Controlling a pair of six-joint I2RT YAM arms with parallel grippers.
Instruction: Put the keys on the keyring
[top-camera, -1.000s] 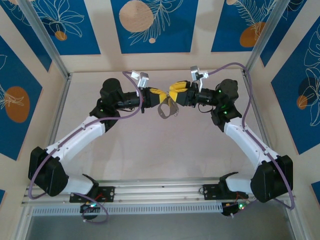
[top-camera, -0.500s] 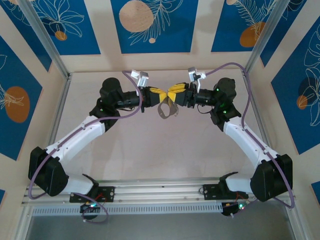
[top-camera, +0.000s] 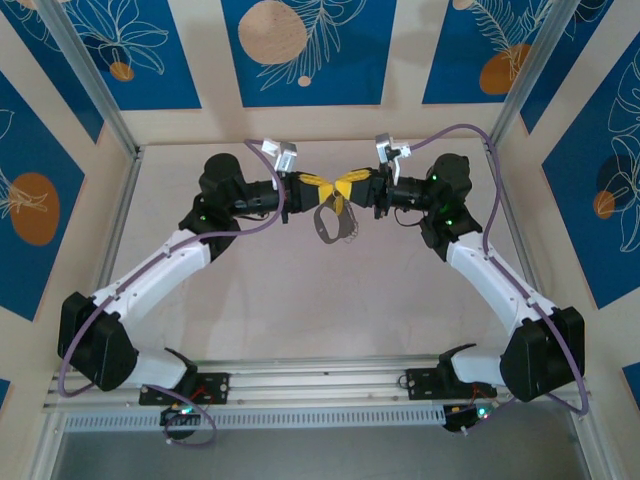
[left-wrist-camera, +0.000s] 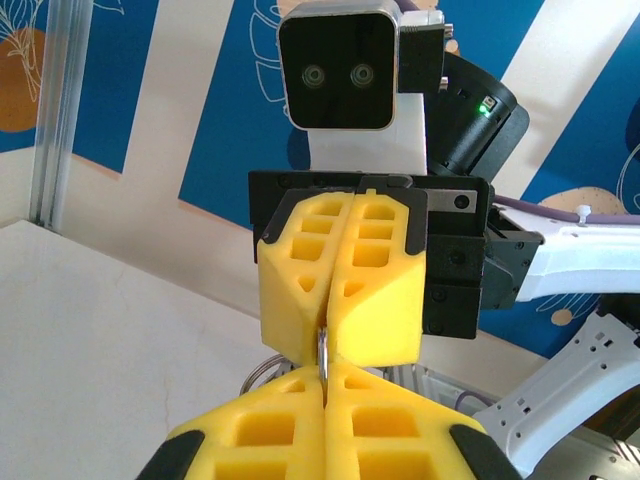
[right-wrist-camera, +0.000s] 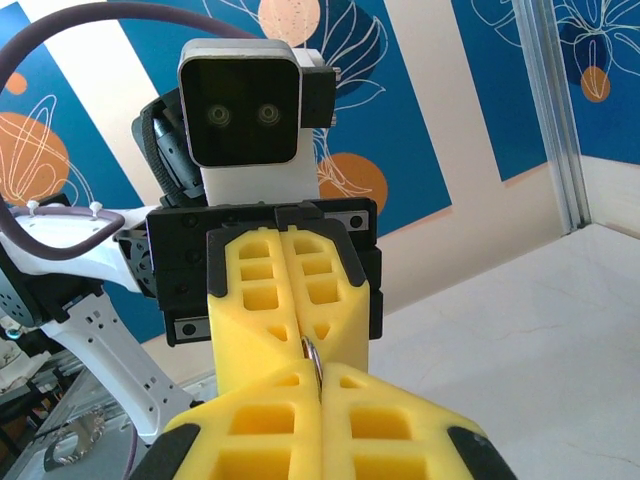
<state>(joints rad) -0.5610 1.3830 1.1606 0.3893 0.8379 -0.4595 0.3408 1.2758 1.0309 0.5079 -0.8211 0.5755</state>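
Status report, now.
Left gripper and right gripper shut, tip to tip. Thin silvery metal sliver pinched between them; key or ring, cannot tell. Grey metal oval keyring loop hangs below the tips. Nothing in the way.

The left arm (top-camera: 160, 265) and right arm (top-camera: 490, 285) are built of white links and black joint housings; a purple cable (top-camera: 462, 127) is looped along each; a green light (left-wrist-camera: 487, 103) is lit on one housing. Blocky yellow fingers (left-wrist-camera: 375, 290) with recessed pockets are mounted on a black plate; a white-cased wrist camera (left-wrist-camera: 335, 65) with two lenses is fixed above.
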